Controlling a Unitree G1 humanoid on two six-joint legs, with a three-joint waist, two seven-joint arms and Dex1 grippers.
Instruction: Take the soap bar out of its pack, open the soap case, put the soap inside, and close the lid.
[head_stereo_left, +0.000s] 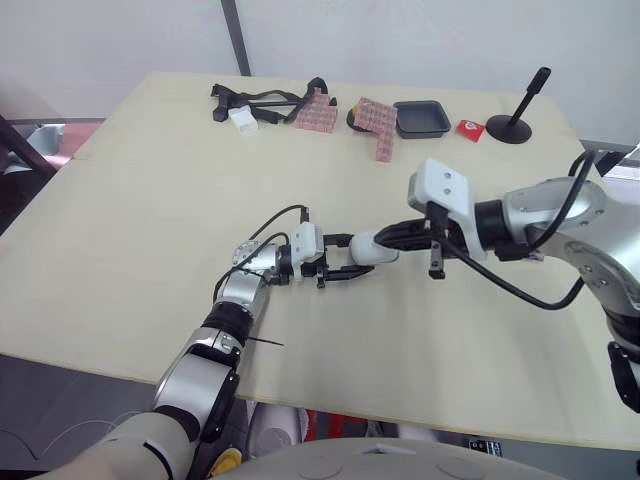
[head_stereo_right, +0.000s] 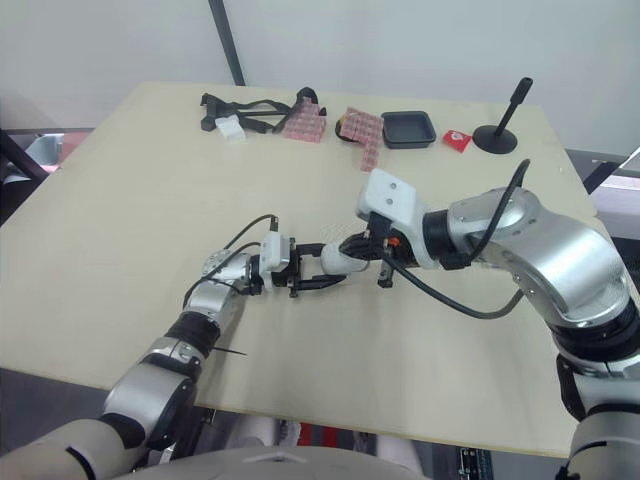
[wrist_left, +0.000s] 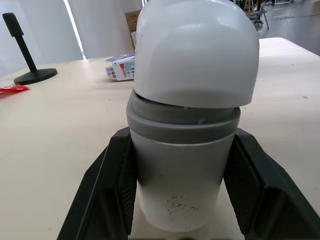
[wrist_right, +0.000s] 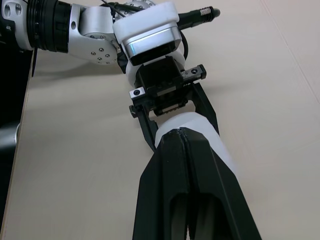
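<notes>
Left claw (head_stereo_left: 358, 256): clenched on the lower half of the soap case (head_stereo_left: 377, 247), with a finger (wrist_left: 112, 192) on each side of its body.
Right claw (wrist_right: 182, 135): its fingers are drawn close together on the lid end of the case. It looks like a narrow pinch, but I can't tell how much lid it has.
Soap case: held between the two claws, just over the middle of the surface (head_stereo_left: 150, 220). The white lid (wrist_left: 196, 50) sits a little askew above the grey band (wrist_left: 182, 119).
Soap: the pink patterned packs (head_stereo_left: 316, 112) lie at the far edge, well apart from both claws. I see no bare bar, and what's inside the case is hidden.
Risk, slipping: a thin pinch on a smooth rounded lid could slide off if the right arm pulls, and the lid would snap back.
Risk, dropping: the two arms pulling unevenly could twist the body out of the left fingers, and the case would fall onto the surface.
Risk, order: if the case is empty, shutting it now would leave the soap in its pack.
</notes>
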